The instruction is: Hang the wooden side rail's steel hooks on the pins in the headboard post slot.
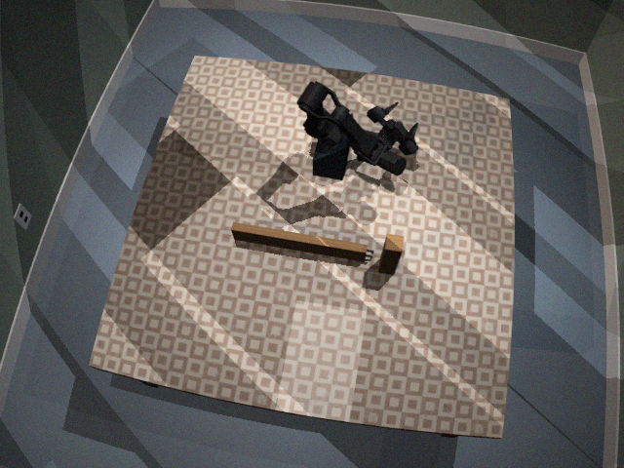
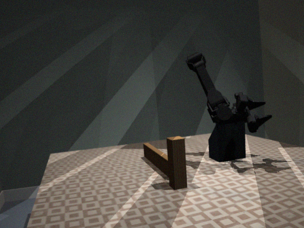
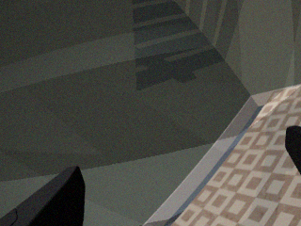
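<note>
Lying left of the upright rectangular wooden post (image 1: 391,254) (image 2: 176,163), the long brown wooden rail (image 1: 299,241) (image 2: 156,158) points its steel hooks (image 1: 369,255) toward it, on the diamond-and-square-patterned tabletop (image 1: 322,352) (image 2: 103,186) (image 3: 245,174). The black tool's (image 1: 403,118) (image 2: 267,109) pointed fingers stand wide apart.

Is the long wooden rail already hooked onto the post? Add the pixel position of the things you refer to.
No, a gap separates the steel hooks (image 1: 369,255) from the post (image 1: 391,253) (image 2: 177,163).
</note>
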You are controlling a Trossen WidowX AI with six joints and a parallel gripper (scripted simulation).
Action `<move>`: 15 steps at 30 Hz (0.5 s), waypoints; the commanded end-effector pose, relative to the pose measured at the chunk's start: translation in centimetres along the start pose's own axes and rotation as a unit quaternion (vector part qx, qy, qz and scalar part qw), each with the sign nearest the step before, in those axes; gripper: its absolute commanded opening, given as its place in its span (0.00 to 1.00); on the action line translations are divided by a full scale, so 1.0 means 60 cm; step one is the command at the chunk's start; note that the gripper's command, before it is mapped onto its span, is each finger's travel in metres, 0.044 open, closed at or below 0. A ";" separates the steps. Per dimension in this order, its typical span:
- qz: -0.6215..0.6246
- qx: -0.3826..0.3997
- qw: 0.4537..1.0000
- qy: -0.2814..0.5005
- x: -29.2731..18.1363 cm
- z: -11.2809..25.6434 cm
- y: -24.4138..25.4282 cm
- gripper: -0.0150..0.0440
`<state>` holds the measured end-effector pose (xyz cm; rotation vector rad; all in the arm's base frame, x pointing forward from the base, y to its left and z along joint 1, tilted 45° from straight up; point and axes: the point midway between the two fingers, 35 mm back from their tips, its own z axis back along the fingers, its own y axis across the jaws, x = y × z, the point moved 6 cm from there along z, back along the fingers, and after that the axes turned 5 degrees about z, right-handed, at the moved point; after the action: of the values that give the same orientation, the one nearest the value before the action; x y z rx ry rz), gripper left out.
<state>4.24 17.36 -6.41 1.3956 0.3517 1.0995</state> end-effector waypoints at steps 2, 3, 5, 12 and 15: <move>-0.106 -0.058 0.992 0.033 0.001 0.006 -0.022 1.00; -0.133 -0.073 0.988 0.039 0.001 0.008 -0.026 1.00; -0.186 -0.105 0.976 0.047 0.000 0.013 -0.035 1.00; -0.364 -0.223 0.903 0.044 0.002 0.034 -0.066 1.00; -0.434 -0.273 0.858 0.026 0.003 0.045 -0.079 1.00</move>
<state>7.17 16.72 -9.47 0.6959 0.5977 0.5519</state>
